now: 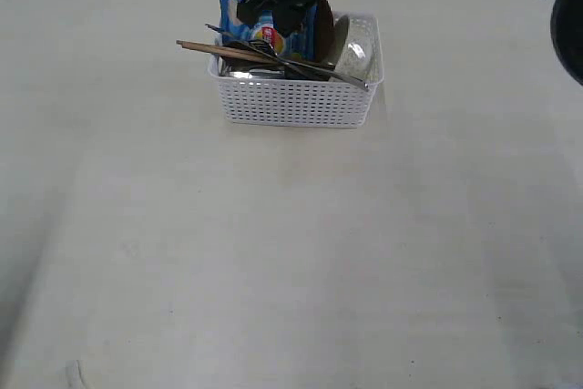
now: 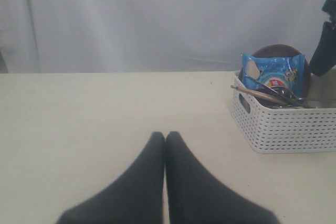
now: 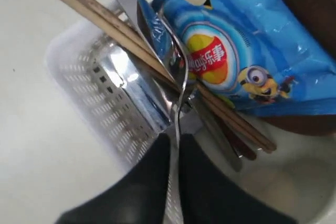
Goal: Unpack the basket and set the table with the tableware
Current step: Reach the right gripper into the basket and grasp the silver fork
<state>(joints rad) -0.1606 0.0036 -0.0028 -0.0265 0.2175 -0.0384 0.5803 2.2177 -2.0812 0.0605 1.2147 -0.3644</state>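
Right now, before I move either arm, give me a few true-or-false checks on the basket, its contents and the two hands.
1. The left hand is shut, over the table, apart from the basket. True.
2. The blue chips bag lies on the table beside the basket. False: the blue chips bag stands inside the basket.
3. The chopsticks stick out past the basket's rim. True.
4. The plate is laid flat on the table. False: the brown plate stands on edge in the basket, behind the bag.
5. The right hand is at the basket, with a steel utensil handle running below its fingers. True.
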